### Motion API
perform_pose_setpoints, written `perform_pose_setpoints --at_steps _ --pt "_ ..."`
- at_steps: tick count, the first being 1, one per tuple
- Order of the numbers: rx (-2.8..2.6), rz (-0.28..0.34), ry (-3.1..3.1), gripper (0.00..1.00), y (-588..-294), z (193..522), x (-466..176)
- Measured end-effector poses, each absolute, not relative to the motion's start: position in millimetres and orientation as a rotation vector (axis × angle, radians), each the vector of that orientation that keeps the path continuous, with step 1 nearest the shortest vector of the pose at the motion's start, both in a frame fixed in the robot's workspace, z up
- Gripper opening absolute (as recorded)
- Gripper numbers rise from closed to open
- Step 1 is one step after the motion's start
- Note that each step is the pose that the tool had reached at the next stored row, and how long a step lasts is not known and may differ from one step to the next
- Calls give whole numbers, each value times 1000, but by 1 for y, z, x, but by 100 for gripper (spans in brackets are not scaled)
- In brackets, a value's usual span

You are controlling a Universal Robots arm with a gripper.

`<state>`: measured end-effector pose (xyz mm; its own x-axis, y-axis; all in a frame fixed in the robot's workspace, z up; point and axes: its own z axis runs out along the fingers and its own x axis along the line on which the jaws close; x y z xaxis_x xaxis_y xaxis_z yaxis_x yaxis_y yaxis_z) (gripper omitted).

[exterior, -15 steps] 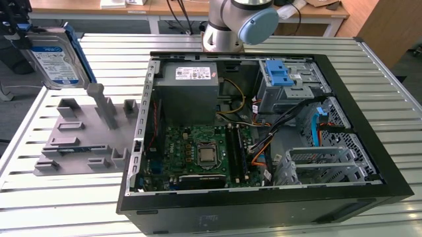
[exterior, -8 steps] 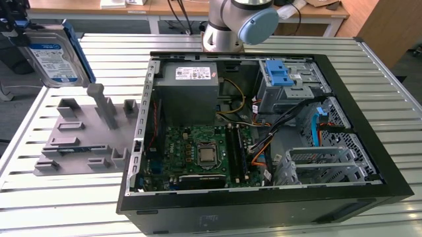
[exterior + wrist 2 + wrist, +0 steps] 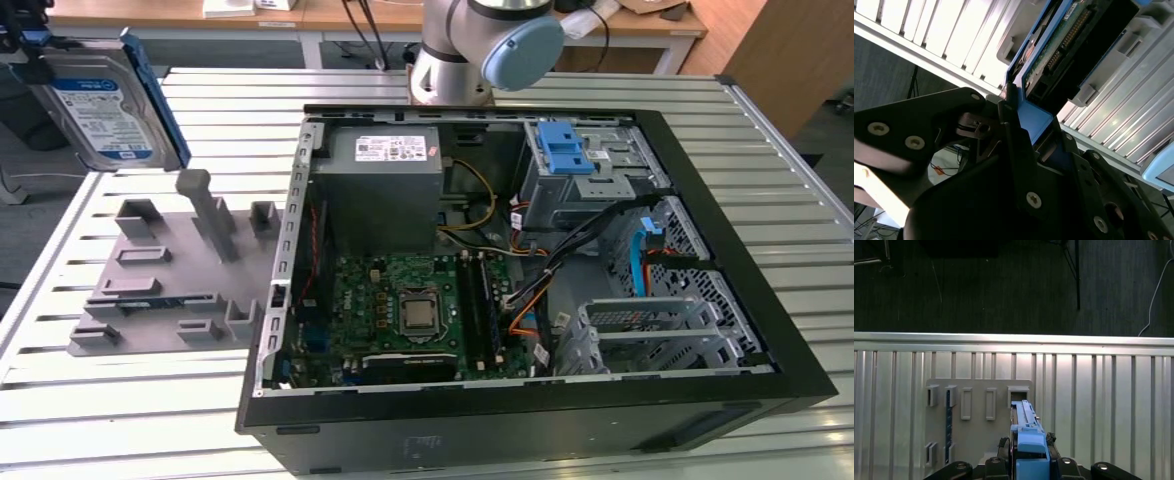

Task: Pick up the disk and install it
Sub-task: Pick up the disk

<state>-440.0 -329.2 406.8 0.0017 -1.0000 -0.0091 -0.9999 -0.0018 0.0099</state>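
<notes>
The disk (image 3: 107, 100), a flat rectangular silver hard drive with a white-and-blue label and a blue plastic carrier frame round its edges, hangs in the air at the far upper part of the exterior view's left. It stands upright on edge with the label facing the camera, well apart from the open black computer case (image 3: 534, 420). The black gripper (image 3: 1029, 450) is clamped narrowly on it: in both wrist views the blue carrier sits pinched between the dark fingers (image 3: 1013, 135), and the second wrist view shows the drive's (image 3: 1069, 35) green circuit board and connector pins reaching out past them. Below the drive lies a grey plastic fixture plate (image 3: 160, 270) with upright posts and slots, resting on the slatted metal table (image 3: 120, 410) just beside the case. In the first wrist view the drive (image 3: 1026, 425) is seen edge-on over that plate (image 3: 979, 420), near one of its slots. Inside the case are a big grey power-supply box (image 3: 387, 180), a green motherboard (image 3: 400, 300), a bare blue plastic latch (image 3: 567, 150) on the upper bay and a perforated metal drive cage (image 3: 654, 330). The grey and light-blue robot arm (image 3: 481, 50) rises behind the case.
</notes>
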Motion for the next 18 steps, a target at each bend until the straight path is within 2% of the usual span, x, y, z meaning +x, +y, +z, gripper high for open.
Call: perform_pose_setpoints --at_steps 18 --pt "2223 -21 -2219 36 -329 430 -440"
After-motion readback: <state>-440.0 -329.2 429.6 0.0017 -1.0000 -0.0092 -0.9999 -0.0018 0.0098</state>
